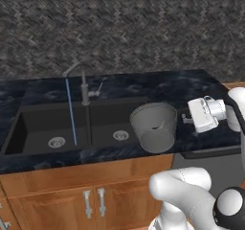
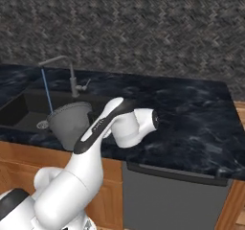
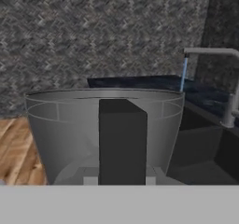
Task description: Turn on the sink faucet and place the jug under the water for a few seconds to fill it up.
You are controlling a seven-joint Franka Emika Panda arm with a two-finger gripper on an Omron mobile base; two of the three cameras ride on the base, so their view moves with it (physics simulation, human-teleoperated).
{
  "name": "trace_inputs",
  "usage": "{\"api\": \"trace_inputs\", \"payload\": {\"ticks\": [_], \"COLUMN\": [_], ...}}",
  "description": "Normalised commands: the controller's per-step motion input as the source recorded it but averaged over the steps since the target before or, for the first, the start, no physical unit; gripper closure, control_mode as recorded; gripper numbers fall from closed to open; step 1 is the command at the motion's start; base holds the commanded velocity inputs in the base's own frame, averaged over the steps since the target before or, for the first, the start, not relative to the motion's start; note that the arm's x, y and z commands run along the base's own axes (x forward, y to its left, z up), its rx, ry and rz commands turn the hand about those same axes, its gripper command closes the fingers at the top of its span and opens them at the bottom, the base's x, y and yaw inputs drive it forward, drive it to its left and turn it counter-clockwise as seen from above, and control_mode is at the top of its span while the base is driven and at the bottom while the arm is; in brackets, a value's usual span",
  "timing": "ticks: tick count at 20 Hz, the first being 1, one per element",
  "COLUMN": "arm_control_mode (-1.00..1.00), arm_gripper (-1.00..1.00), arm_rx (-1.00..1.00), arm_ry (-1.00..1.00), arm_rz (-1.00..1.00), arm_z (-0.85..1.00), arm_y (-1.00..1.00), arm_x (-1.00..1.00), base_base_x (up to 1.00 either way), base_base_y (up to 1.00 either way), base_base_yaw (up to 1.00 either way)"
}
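Hand (image 1: 184, 120), right of centre in the left base view, is clamped on the handle of the jug (image 1: 154, 127), both fingers outside its wall. At far left, the water (image 1: 71, 111) falls as a blue line from the sink faucet (image 1: 84, 85) into the left basin of the sink (image 1: 33, 128). Further right, the jug hangs upright over the sink's right end, apart from the stream, above the dark counter (image 1: 191, 87).

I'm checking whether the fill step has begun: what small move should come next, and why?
Probably carry the jug left toward the water. The faucet already runs into the sink's left basin, while the jug, held in the gripper by its handle, is well right of the stream.
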Motion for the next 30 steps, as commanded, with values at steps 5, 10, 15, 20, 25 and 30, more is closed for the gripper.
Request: {"api": "trace_inputs", "payload": {"ticks": [5,10,15,20,25,30], "arm_control_mode": [1.00,1.00,1.00,-1.00,-1.00,-1.00], "arm_gripper": [1.00,1.00,1.00,1.00,1.00,1.00], "arm_rx": [0.00,0.00,0.00,0.00,0.03,0.09], "arm_ry": [0.00,0.00,0.00,0.00,0.00,0.00], "arm_rz": [0.00,0.00,0.00,0.00,0.00,0.00], "arm_z": [0.00,0.00,0.00,0.00,0.00,0.00], "arm_y": [0.00,0.00,0.00,0.07,0.05,0.10], "arm_x": [0.00,0.00,0.00,0.27,0.48,0.44], "base_base_x": [0.00,0.07,0.22,0.00,0.00,0.00], "base_base_y": [0.75,0.54,0.25,0.00,0.00,0.00], "base_base_yaw": [0.00,0.00,0.00,0.00,0.00,0.00]}}
